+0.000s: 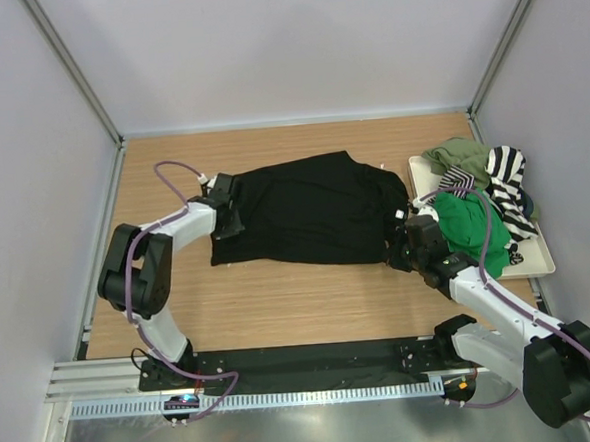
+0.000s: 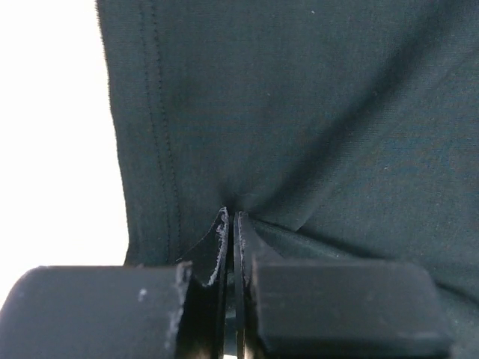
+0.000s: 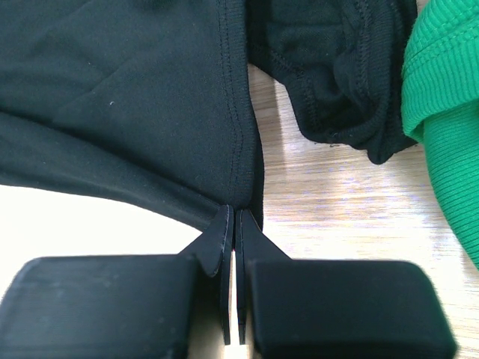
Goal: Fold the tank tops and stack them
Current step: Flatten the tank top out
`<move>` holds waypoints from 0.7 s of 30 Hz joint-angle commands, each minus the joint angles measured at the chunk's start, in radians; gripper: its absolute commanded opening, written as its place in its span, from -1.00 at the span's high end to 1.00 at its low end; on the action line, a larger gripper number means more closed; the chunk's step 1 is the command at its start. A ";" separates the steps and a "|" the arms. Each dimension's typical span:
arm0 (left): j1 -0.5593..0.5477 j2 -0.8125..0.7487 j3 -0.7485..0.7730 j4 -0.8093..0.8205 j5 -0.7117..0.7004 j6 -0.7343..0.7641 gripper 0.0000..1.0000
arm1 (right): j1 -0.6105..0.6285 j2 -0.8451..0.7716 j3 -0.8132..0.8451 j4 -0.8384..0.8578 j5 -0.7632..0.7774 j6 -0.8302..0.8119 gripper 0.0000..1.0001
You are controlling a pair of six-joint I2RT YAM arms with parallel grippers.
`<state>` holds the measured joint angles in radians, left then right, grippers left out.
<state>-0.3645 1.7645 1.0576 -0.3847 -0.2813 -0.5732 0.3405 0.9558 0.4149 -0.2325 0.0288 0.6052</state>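
One black tank top (image 1: 304,210), pinched by left claw (image 2: 230,217) and right claw (image 3: 230,213); three more at 3 o'clock: green top (image 1: 466,226), olive top (image 1: 456,154), striped top (image 1: 509,173).

From above, the left gripper (image 1: 232,211) and the right gripper (image 1: 403,242) hide their own fingertips at the ends of the black tank top (image 1: 314,208). That top runs past the edges of both wrist views, and the green tank top (image 3: 441,112) is cut off at the right. The olive tank top (image 1: 456,154) lies partly under the striped tank top (image 1: 509,173).
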 commanded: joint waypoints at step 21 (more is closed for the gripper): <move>0.022 -0.600 -0.235 0.049 -0.094 -0.132 1.00 | 0.005 0.021 0.131 0.016 0.043 -0.010 0.98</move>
<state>-0.3466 1.2297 0.8833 -0.4000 -0.3515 -0.6590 0.3408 1.0035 0.5106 -0.2333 0.0383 0.6003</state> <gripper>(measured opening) 0.009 0.037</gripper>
